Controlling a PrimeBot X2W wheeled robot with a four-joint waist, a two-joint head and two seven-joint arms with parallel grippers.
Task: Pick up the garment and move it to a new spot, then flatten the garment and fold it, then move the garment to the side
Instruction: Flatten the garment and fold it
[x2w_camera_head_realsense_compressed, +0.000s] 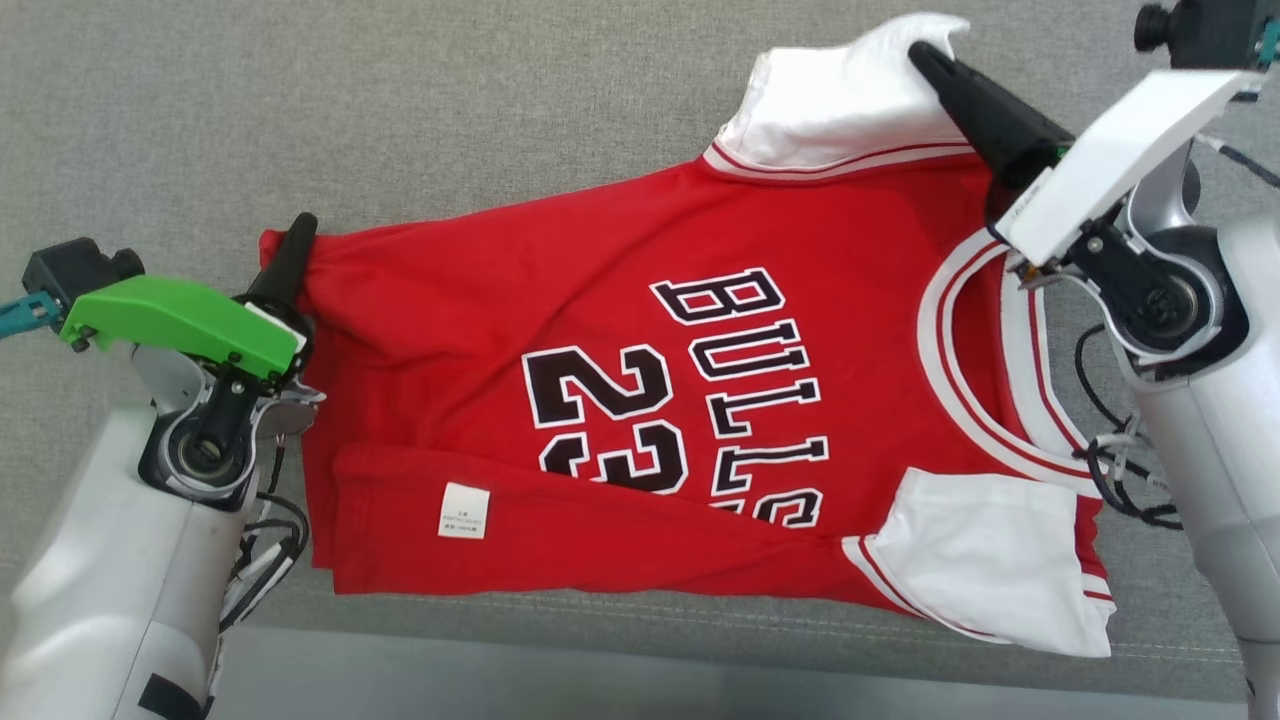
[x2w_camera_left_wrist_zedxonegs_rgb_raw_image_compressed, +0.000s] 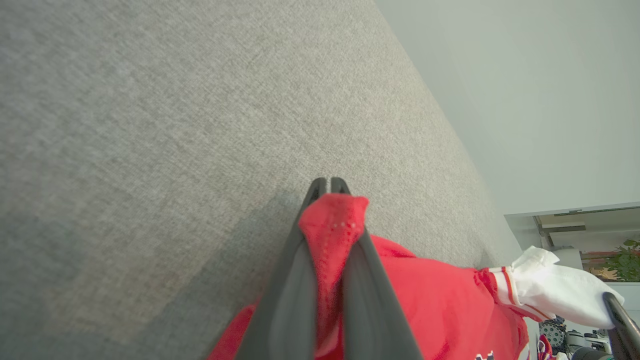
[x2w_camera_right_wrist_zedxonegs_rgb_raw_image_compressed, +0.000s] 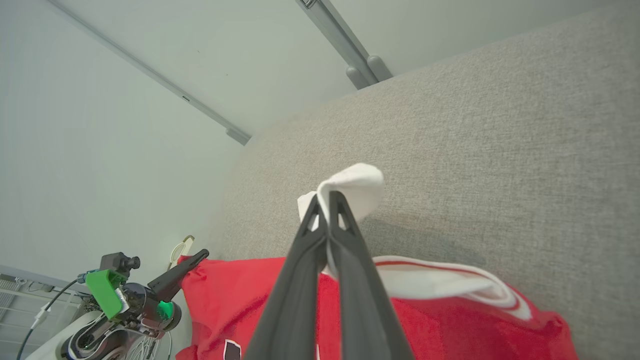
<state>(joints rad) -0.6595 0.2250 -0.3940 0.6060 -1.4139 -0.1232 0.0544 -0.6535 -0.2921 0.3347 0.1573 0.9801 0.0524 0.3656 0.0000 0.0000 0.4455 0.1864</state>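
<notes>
A red jersey, the garment, with white sleeves and black "BULLS 23" lettering lies spread across a grey fabric surface. Its near edge is folded over, showing a white label. My left gripper is shut on the red hem corner at the left. My right gripper is shut on the far white sleeve, whose tip pokes up past the fingertips. The near white sleeve lies flat at the lower right.
The grey surface's front edge runs along the bottom of the head view, with paler floor below it. Open grey fabric stretches behind and left of the jersey. A pale wall rises beyond the surface.
</notes>
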